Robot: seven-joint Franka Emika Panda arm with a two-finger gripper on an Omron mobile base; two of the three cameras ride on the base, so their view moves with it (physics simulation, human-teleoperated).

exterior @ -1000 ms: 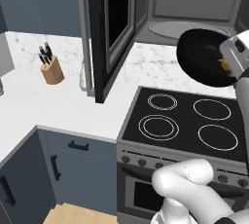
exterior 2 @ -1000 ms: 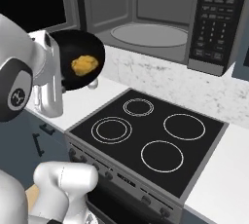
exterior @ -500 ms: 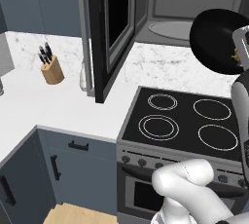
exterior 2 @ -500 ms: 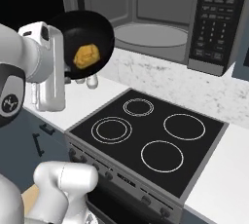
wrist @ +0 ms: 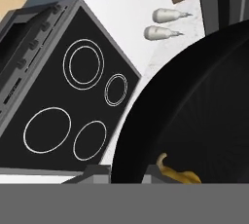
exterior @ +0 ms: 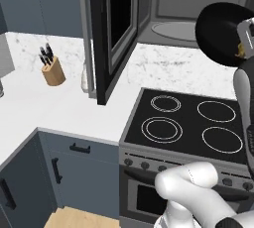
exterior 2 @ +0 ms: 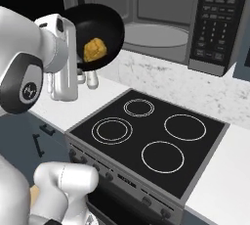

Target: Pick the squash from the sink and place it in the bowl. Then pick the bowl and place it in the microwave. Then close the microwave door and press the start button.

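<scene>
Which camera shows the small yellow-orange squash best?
The right base view: the small yellow-orange squash sits whole inside the tilted glossy black bowl. The hand view catches just a sliver; in the left base view a speck shows inside the bowl.

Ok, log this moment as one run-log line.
gripper: shut on bowl | squash: in bowl | bowl: tilted, airborne before microwave | microwave door: open

white counter [exterior: 54,105] carries a knife block [exterior: 52,68] and 2 shakers [wrist: 165,23].
</scene>
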